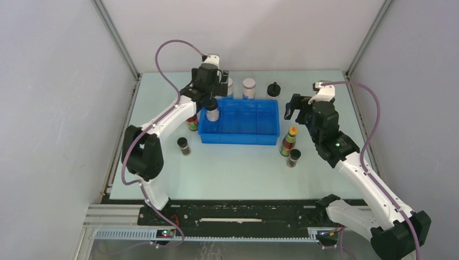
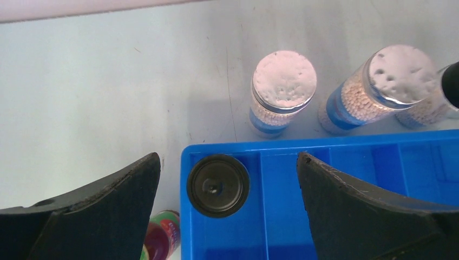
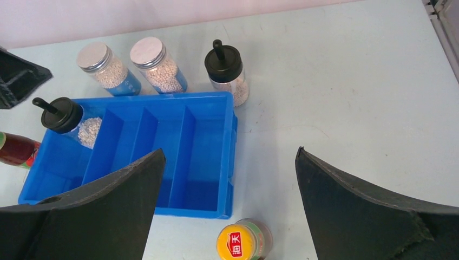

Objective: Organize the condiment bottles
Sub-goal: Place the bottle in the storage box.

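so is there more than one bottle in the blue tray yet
No, only one black knob-capped bottle stands in the blue tray, in its end compartment, and the other compartments hold nothing.

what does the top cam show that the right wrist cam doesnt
Only top external: both short dark black-lidded bottles, off the front corners of the blue tray. Both: the red print on the orange cap, the tray, the knob-capped bottle in its left end compartment, two white-lidded bottles behind it.
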Available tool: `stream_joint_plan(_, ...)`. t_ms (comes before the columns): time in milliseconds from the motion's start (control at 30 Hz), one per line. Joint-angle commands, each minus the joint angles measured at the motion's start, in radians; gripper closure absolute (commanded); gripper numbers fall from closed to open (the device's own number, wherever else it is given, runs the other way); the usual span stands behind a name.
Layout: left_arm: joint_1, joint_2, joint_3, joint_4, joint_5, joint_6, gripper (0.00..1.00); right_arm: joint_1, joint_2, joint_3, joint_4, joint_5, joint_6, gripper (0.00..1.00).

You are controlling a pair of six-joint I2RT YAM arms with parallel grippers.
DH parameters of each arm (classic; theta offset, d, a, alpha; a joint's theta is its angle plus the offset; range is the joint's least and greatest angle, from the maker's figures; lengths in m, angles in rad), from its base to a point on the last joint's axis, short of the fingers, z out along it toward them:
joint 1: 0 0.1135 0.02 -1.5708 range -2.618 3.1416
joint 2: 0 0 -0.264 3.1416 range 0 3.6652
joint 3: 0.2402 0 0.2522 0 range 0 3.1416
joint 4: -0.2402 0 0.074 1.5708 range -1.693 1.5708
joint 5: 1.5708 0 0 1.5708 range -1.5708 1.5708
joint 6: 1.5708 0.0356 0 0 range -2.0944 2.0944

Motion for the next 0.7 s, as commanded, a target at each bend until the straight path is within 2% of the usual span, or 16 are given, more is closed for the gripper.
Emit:
stream_joint_plan(0, -0.012, -0.163, 0.003, 0.019, -0.086, -0.005, 0.0, -0.005, -0.015, -0.001, 0.009, -0.006, 0.013, 0.0)
stream_joint_plan(233, -0.012, -0.415, -0.103, 0.155, -0.174, -0.059, 0.05, -0.005, -0.02, 0.013, 0.027, -0.035, 0.008, 0.0)
stream_joint_plan(533, -0.011, -0.715, -0.368, 0.64, -0.032, -0.03, 0.07, 0.001, 0.026, 0.075, 0.024, -0.091, -0.009, 0.01)
stream_joint_plan(667, -0.01, -0.774, -0.494, 0.805, 0.003, -0.044, 0.01, 0.009, 0.062, 0.129, 0.013, -0.128, -0.04, 0.0)
